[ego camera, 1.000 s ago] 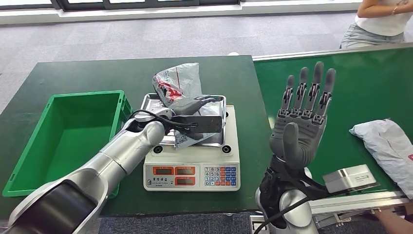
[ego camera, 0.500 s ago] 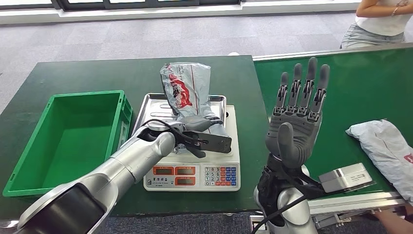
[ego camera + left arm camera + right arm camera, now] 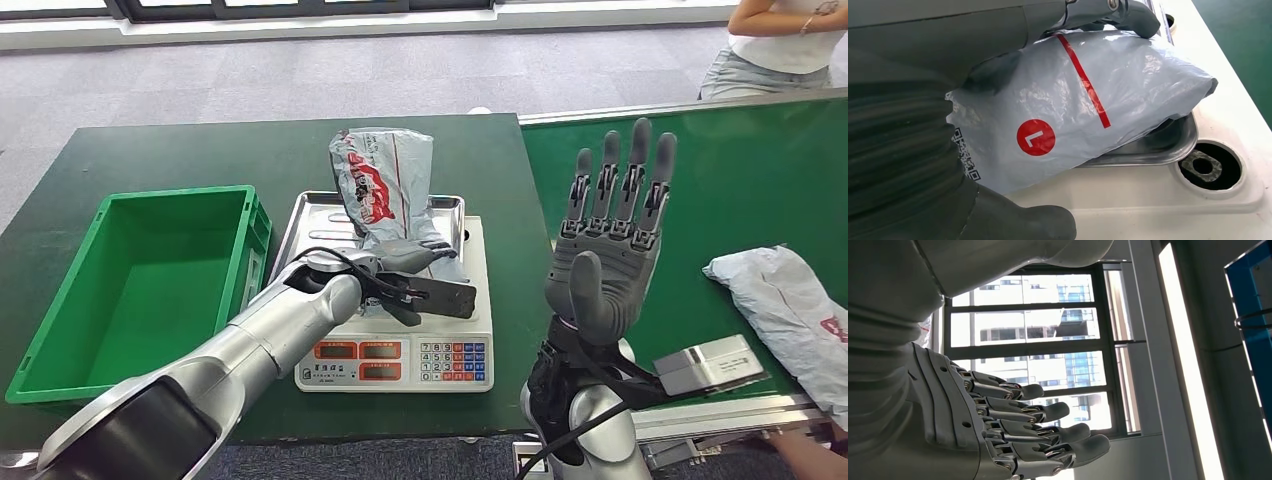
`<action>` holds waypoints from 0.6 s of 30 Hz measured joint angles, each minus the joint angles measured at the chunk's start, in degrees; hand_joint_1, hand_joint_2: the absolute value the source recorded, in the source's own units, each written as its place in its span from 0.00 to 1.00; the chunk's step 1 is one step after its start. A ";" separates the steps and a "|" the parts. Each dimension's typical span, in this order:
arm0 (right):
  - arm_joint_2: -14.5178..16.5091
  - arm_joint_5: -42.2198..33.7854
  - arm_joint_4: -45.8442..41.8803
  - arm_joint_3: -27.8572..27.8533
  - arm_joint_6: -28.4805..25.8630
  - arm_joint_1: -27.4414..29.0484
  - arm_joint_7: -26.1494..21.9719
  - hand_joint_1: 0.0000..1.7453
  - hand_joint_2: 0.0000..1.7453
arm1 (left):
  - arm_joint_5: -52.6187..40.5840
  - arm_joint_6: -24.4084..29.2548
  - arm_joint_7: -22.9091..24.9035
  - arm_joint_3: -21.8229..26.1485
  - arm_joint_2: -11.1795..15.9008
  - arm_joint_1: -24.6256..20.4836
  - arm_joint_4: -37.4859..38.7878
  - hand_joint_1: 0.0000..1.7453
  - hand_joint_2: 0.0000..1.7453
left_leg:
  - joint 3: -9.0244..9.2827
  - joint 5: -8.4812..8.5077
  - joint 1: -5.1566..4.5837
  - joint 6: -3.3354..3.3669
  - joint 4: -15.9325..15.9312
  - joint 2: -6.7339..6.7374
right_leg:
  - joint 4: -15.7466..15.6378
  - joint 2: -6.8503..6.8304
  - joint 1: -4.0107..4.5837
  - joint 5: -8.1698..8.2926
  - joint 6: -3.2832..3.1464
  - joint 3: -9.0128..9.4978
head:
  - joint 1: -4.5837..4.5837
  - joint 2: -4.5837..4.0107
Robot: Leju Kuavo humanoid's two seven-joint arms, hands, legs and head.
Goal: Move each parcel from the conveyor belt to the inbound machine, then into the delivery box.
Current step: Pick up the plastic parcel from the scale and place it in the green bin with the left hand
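Observation:
A grey plastic parcel [image 3: 385, 190] with red print stands tilted in the steel pan of the weighing scale [image 3: 400, 350]. My left hand [image 3: 400, 262] is open against its near end; the left wrist view shows the parcel [image 3: 1078, 105] between thumb and fingers, its lower edge in the pan [image 3: 1158, 145]. My right hand [image 3: 610, 250] is raised upright over the belt's near edge, fingers straight and apart, holding nothing, as the right wrist view confirms [image 3: 1013, 430]. A second grey parcel [image 3: 790, 300] lies on the green conveyor belt [image 3: 740, 180] at the right.
An empty green delivery box [image 3: 140, 285] sits left of the scale on the dark green table [image 3: 180, 150]. A small grey device [image 3: 708, 363] is mounted on my right wrist. A person [image 3: 780, 45] stands beyond the belt at the far right.
My left hand has tipped the parcel up on the scale pan, from crumpled low to standing taller. The parcel on the belt has drifted slightly left. The right hand barely moved.

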 joint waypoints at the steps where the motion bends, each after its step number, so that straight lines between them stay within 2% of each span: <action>1: 0.00 0.00 0.00 0.03 0.00 0.00 0.00 0.00 1.00 | -0.02 0.00 0.01 -0.04 0.00 0.00 0.02 0.03 1.00 | 0.00 0.00 0.00 0.00 0.00 0.00 | 0.00 0.00 0.00 0.00 0.00 0.00 | 0.00 0.00; 4: 0.01 0.06 0.00 0.10 0.00 0.00 0.00 0.00 1.00 | -0.11 0.26 -0.04 -0.05 -0.01 -0.01 0.04 0.77 1.00 | 0.00 0.00 0.00 0.00 0.00 0.00 | 0.00 0.00 0.00 0.00 0.00 0.00 | 0.00 0.00; 5: 0.02 0.15 0.00 0.10 0.00 0.00 0.00 0.00 1.00 | -0.13 0.55 -0.10 -0.05 -0.02 -0.02 0.04 0.99 1.00 | 0.01 0.00 0.00 0.00 0.00 0.00 | 0.00 0.00 0.00 0.00 0.00 0.00 | 0.00 0.00; 18: 0.46 1.93 -0.01 0.10 2.74 0.54 0.01 0.00 1.00 | 2.11 3.50 -0.59 -0.05 0.76 -1.40 -0.01 1.00 1.00 | 0.00 0.00 0.00 0.00 0.00 0.00 | 0.00 0.00 0.00 0.00 0.00 0.01 | 0.00 0.00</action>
